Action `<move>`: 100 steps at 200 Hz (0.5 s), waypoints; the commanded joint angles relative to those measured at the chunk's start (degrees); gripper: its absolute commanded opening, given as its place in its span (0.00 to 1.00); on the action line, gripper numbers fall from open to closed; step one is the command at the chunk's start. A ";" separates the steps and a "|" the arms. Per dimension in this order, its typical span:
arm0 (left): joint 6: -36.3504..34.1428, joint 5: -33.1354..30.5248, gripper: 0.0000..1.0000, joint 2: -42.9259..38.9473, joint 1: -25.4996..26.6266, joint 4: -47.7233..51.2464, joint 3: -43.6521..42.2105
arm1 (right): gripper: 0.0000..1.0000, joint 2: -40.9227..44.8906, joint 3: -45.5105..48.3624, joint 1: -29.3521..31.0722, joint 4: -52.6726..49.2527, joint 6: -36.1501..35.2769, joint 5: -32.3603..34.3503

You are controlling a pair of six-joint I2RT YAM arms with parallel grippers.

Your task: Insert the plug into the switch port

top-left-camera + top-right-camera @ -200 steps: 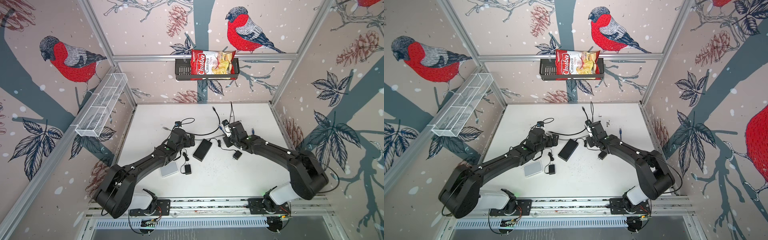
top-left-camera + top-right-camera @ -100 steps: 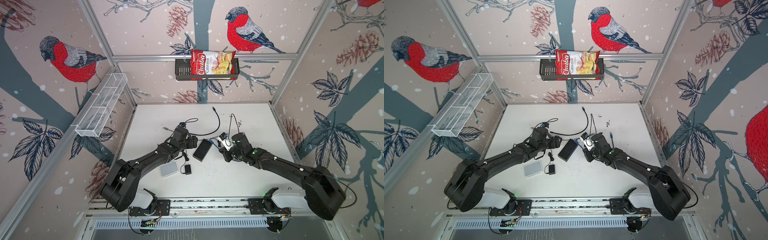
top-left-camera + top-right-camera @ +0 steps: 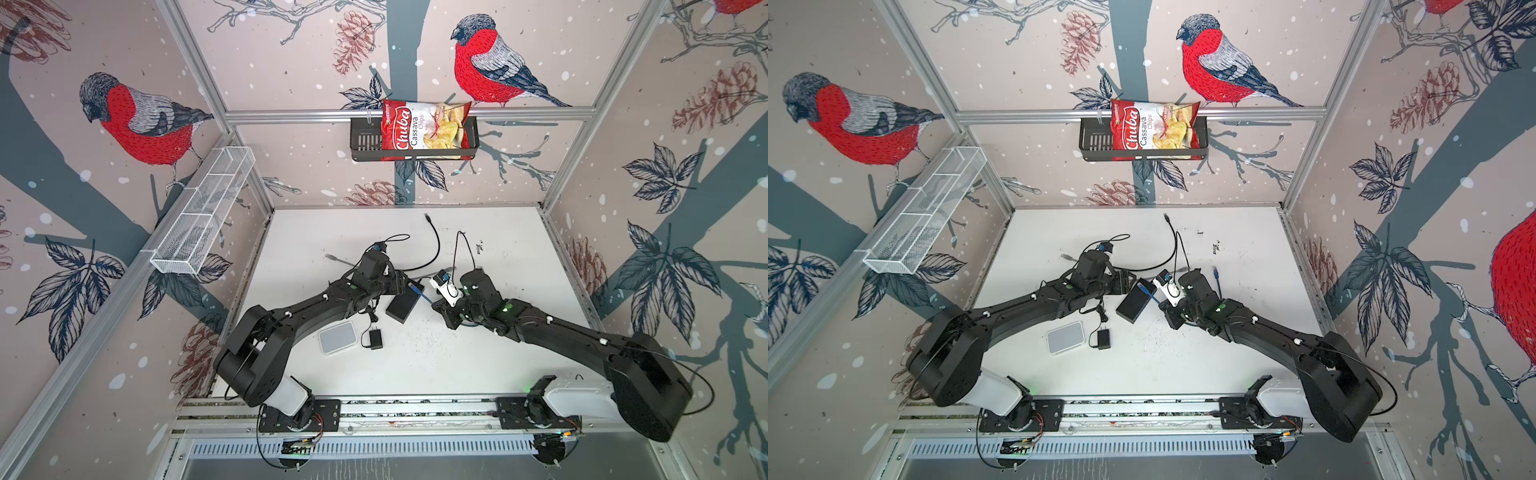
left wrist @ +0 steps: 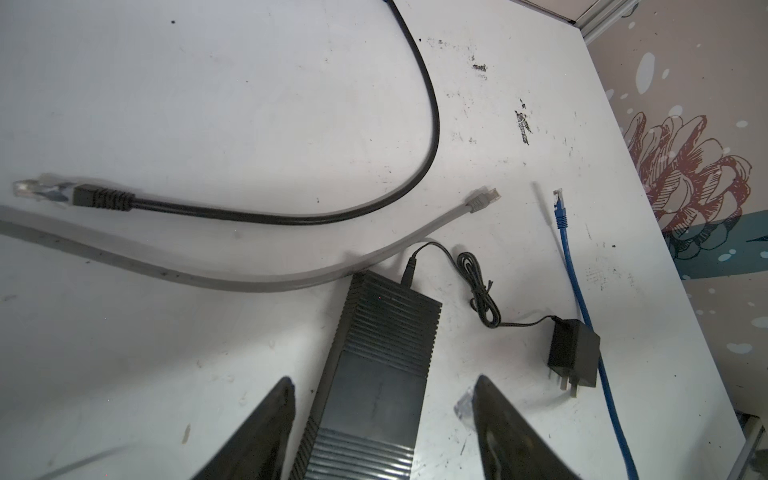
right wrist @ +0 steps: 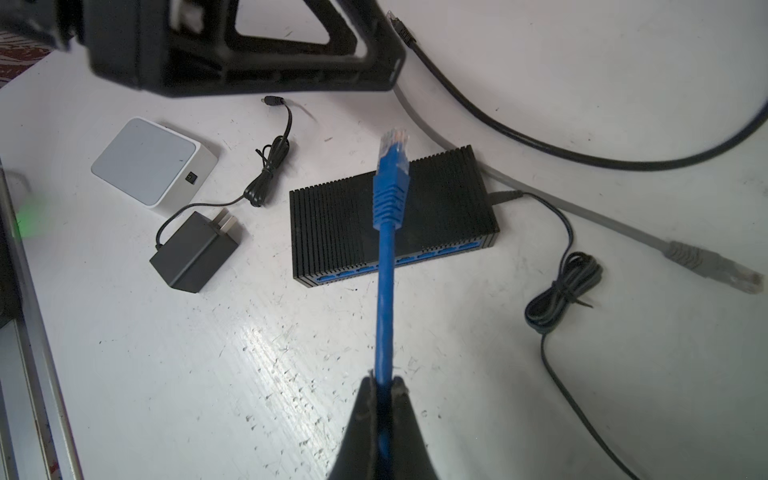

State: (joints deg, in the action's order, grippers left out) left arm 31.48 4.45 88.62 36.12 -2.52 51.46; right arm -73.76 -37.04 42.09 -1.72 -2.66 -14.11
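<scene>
The right tool (image 5: 380, 380) pinches the blue cable (image 5: 384, 307) well behind its plug (image 5: 392, 151), which hangs over the switch (image 5: 449, 195); the left tool (image 4: 382, 384) hovers spread above the desk (image 4: 208, 104). The cable looks bendy and the switch light, so a hold nearer the stiff boot (image 5: 390, 199) would probably steer better

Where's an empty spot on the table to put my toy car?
Best: the bare strip between the white box and the front rail. Also the back right corner, right of the black cable. Crowded: the middle, around the black switch and blue cable.
</scene>
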 commanded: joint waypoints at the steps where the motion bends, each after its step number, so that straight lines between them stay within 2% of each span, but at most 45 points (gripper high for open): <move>1: 0.30 1.14 0.66 1.38 0.74 0.64 2.00 | 0.05 0.28 -0.23 0.28 1.54 0.29 -0.74; 62: 4.45 3.15 0.61 6.07 2.89 5.17 6.77 | 0.05 0.30 -0.05 0.57 2.41 0.72 0.75; 100: 5.08 4.25 0.49 6.46 3.17 3.72 6.73 | 0.06 0.31 0.12 0.71 2.66 0.63 0.74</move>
State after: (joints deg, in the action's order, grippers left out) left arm 35.57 7.46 94.89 39.09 1.93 57.98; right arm -73.73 -37.01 42.65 -0.75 -2.61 -13.65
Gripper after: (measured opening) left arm 0.509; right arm 0.075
